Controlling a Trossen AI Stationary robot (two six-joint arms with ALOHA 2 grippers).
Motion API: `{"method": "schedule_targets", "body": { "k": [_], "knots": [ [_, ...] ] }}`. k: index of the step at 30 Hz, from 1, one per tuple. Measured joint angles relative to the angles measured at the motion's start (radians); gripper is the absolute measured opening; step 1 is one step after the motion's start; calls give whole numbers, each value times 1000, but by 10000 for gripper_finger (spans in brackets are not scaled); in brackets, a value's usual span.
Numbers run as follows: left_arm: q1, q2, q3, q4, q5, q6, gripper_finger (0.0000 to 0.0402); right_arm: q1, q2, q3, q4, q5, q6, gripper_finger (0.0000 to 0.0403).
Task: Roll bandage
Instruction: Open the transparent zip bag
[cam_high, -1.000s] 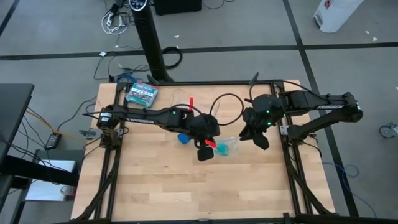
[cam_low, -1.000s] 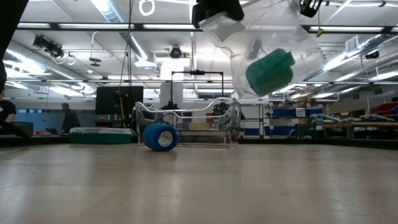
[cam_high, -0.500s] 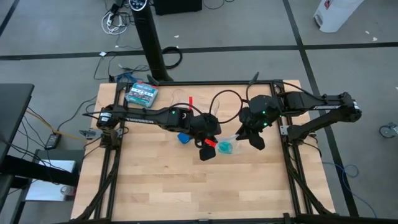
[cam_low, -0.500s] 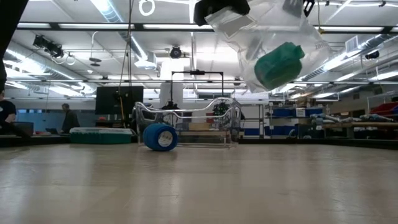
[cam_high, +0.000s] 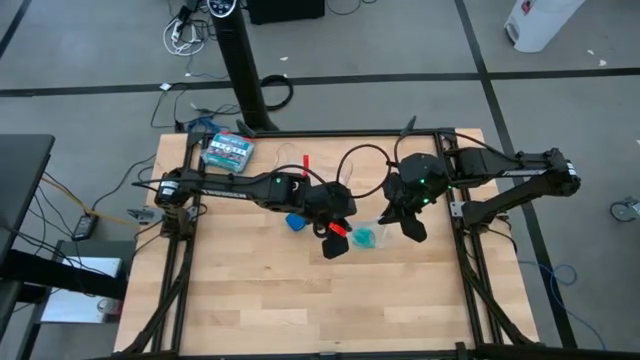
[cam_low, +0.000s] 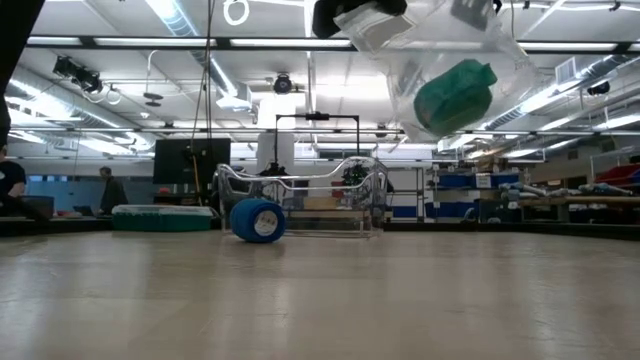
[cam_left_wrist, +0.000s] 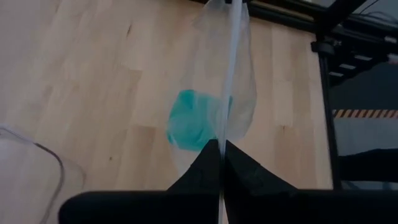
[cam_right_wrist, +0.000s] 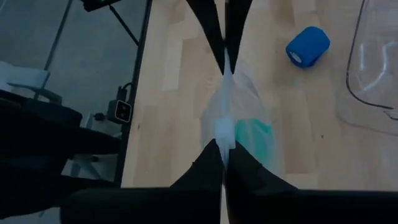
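The bright blue bandage (cam_high: 293, 222) is a small roll lying on the table, left of both grippers; it also shows in the low view (cam_low: 258, 220) and the right wrist view (cam_right_wrist: 308, 46). No gripper touches it. My left gripper (cam_high: 335, 237) and my right gripper (cam_high: 397, 218) are each shut on a clear plastic bag (cam_low: 450, 60) with a small teal-green roll (cam_low: 455, 95) inside. The bag hangs between them, well above the table. My left gripper pinches the bag's upper edge (cam_left_wrist: 222, 134) at one end between its two fingers. The edge runs straight on from the fingers, and the bag hangs below it, clear of the table. My right gripper pinches the same upper edge at the other end (cam_right_wrist: 224, 134) between its two fingers, facing the left fingers (cam_right_wrist: 214, 37). The edge is drawn straight between the two grippers, and the teal roll (cam_right_wrist: 254, 140) sags in the bag below.
A green-and-white printed box (cam_high: 227, 150) lies at the table's far left corner. A clear plastic container (cam_right_wrist: 373, 62) lies near the blue roll; it also shows in the left wrist view (cam_left_wrist: 25, 177). People show in the room beyond (cam_low: 10, 185).
My right gripper has gone a little toward the table's left, closer to my left gripper. The bag has tipped and risen slightly, and the teal-green roll inside has shifted up and toward the right gripper's side. The blue roll has stayed put.
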Motion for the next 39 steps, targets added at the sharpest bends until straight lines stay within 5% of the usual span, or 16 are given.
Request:
{"method": "schedule_targets", "body": {
  "k": [12,16,28,39],
  "knots": [
    [46,-6,146,-154,-164,-147,71,-29,-56,0,-90,29,111,0],
    [63,-8,188,-149,-146,-205,90,-44,-81,0,-160,82,227,0],
    [26,27,188,-184,-86,-335,89,-32,-22,0,-167,113,370,0],
    [-41,39,188,-143,-291,-400,89,0,-28,-142,-6,68,517,0]
  ]
}}
